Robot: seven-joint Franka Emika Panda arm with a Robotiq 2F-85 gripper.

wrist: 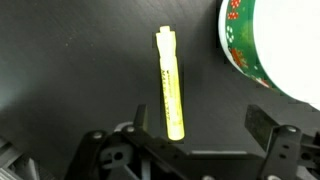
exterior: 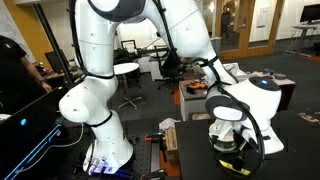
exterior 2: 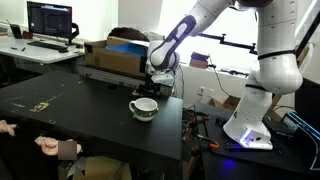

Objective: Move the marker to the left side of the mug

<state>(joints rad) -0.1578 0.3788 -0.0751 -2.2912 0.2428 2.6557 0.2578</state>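
The marker (wrist: 170, 85) lies flat near the mug (wrist: 275, 50), not held. The gripper (wrist: 198, 120) is spread above it; grasp and relocation likely remain.

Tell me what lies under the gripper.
In the wrist view, the yellow-green marker lies flat on the dark table under the open gripper. The white mug stands apart beside it. In an exterior view, the gripper covers the marker.

Location: an open-plan office fitted out as a robotics lab. In an exterior view, a monitor (exterior 2: 50, 20) stands on a desk (exterior 2: 20, 50) behind the black worktop (exterior 2: 80, 110). In an exterior view, swivel chairs (exterior: 168, 65) surround a round table (exterior: 125, 68).
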